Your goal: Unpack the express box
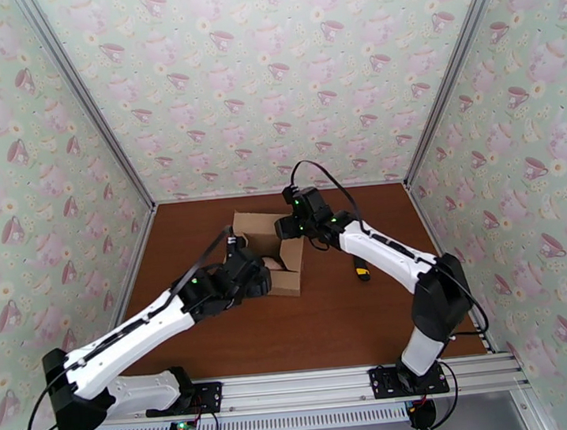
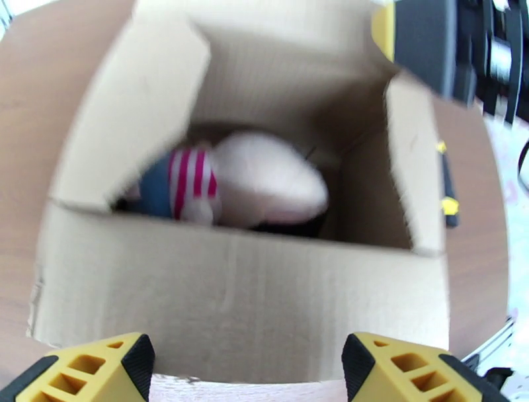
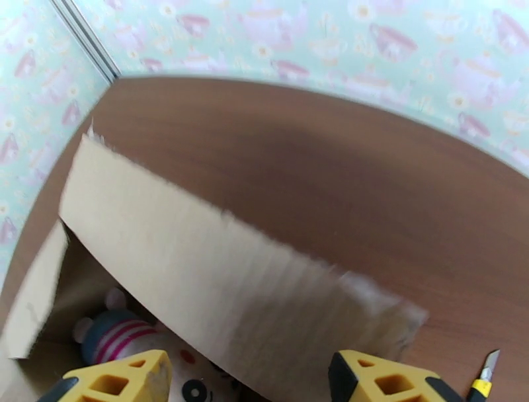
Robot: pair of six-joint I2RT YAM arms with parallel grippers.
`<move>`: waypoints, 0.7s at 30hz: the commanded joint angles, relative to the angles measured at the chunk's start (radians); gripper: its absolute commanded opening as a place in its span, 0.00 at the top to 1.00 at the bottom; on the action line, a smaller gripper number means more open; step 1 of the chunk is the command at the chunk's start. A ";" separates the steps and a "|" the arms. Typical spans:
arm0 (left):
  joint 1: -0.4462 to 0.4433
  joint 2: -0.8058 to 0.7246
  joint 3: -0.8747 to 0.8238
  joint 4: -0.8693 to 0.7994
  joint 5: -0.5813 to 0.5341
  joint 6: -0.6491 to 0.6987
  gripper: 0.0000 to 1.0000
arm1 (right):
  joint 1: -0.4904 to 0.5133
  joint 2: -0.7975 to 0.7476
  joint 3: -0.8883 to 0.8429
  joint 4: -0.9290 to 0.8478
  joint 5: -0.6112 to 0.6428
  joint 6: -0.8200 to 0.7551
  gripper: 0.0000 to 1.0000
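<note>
The box [image 1: 257,226] stands open, the doll [image 2: 264,178] inside. The left gripper [image 2: 248,373] and right gripper [image 3: 254,380] gape wide, empty.

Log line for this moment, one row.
brown cardboard express box: flaps open | inside: pink plush doll | left fingers: open, at a flap | right fingers: open, at a flap

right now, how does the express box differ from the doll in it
The express box is plain brown cardboard; the doll is pale pink plush with pink-and-white stripes and a blue part. The express box stands on the table with its flaps open; the doll lies down inside it. The express box is the bigger one, enclosing the doll.
</note>
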 commanded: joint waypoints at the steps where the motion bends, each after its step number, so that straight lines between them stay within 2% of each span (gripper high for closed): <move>1: 0.000 -0.009 0.054 -0.101 -0.063 0.021 0.19 | 0.006 -0.078 -0.022 -0.019 0.032 0.001 0.33; 8: 0.053 0.001 0.113 -0.132 -0.084 0.103 0.18 | 0.047 -0.157 -0.083 -0.037 0.111 0.014 0.32; 12: 0.107 0.048 0.138 -0.110 -0.054 0.192 0.16 | 0.092 -0.191 -0.120 -0.045 0.168 0.020 0.29; 21: 0.177 0.196 0.181 -0.076 -0.065 0.324 0.16 | 0.124 -0.237 -0.213 -0.040 0.183 0.087 0.27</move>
